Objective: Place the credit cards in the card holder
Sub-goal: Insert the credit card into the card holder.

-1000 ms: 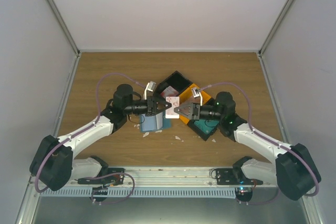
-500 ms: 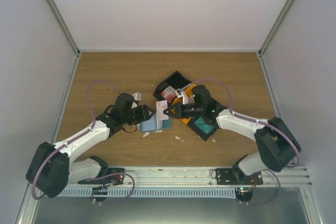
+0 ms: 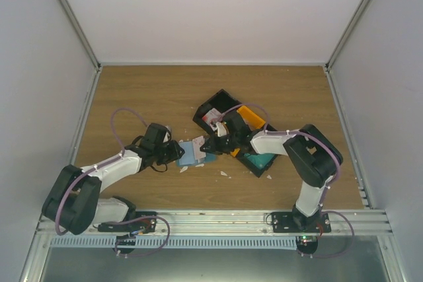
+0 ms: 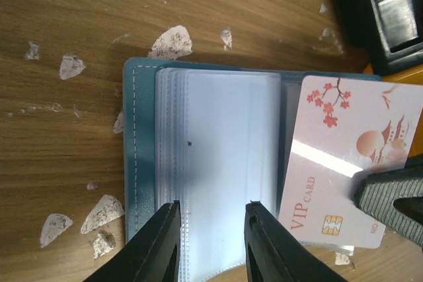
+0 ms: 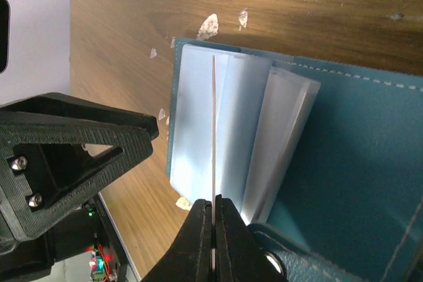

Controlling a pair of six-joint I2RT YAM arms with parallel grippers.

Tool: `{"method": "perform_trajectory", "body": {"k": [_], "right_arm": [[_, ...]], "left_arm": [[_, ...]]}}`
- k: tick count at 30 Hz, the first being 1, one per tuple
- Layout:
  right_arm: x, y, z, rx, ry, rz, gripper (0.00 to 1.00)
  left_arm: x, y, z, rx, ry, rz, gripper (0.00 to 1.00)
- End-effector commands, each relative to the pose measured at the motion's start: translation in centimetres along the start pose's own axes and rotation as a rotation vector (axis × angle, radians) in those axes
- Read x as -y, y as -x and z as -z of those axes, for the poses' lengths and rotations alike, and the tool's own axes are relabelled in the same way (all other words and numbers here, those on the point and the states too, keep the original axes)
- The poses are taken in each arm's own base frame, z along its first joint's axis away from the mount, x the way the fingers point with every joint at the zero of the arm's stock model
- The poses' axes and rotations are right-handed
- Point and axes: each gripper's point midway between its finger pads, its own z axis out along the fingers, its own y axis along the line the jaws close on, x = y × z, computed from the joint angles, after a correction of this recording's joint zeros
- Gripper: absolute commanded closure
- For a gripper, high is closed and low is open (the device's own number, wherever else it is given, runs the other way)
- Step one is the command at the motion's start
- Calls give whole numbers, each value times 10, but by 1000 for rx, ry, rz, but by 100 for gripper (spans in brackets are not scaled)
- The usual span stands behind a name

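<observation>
One open teal card holder [image 4: 140,163], one pink-white VIP card [image 4: 344,156] and at least eight white scraps [image 4: 170,42] share one wooden table [image 4: 66,4] with two grippers: one left gripper [image 4: 211,216], one right gripper [image 5: 213,206].

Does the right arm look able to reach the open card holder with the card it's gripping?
Probably yes: the right end effector holds the card just over the open card holder, nothing between.

You have bare table [image 3: 152,90] beyond the card holder [image 3: 197,156]; the left gripper [image 3: 180,152] and black tray [image 3: 207,102] hem its sides.
</observation>
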Motion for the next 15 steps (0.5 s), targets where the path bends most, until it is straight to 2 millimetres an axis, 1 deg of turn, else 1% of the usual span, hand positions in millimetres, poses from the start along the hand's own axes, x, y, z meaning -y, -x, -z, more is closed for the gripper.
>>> {"method": "perform_trajectory", "body": {"k": [1,6,11,15], "right_arm": [[6,3,-12,-7,-11,-13,100],[15,-1,-18,-27,-22,-52,100],[24,-6,-24,-48,-33,-93,100],[31,-10,-27,-58,-62,-126,100]], "left_arm": [[-1,4,-8,11,-15,-31,70],[-14,-3,-17,-19,26,-9,68],[-24,-11,-24,-50,46,4,69],[-27,-15,-25,-58,49,5,71]]}}
